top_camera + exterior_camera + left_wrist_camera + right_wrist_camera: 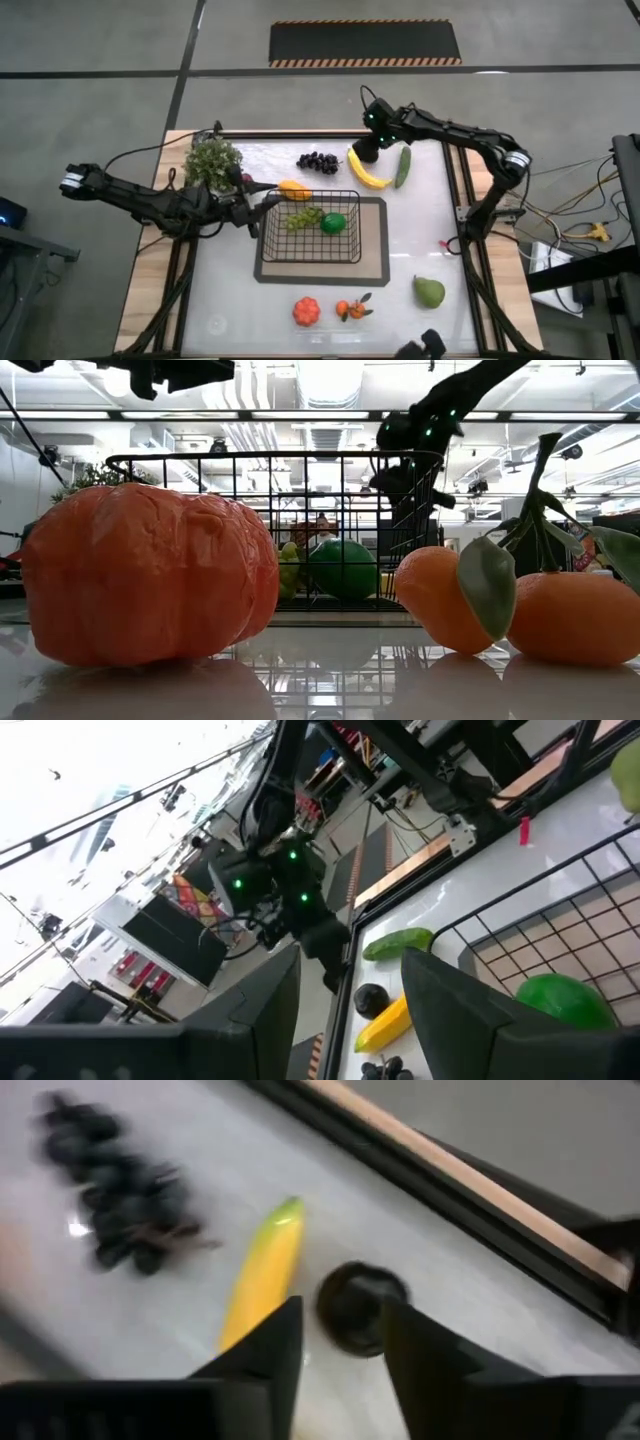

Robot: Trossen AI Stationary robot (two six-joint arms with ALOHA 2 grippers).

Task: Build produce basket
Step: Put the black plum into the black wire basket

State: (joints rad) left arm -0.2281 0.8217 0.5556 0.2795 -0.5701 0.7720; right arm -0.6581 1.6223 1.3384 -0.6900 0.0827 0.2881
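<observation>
The black wire basket [268, 245] stands on a grey mat mid-table and holds a green round fruit [333, 223] and pale green grapes [304, 217]. My left gripper [258, 207] is open and empty at the basket's far left corner, near an orange piece [293, 189]. My right gripper [368, 152] is open over a small dark round fruit [362, 1308] beside the far end of the yellow banana [262, 1275]. It does not touch the fruit. The dark grapes [318, 161] and the cucumber [402, 165] lie on either side of the banana.
A leafy plant [213, 160] stands at the far left. A green pear [429, 292], a red-orange tomato [306, 311] and leafy oranges [352, 309] lie near the table's near edge. The mat [376, 255] reaches beyond the basket on its right.
</observation>
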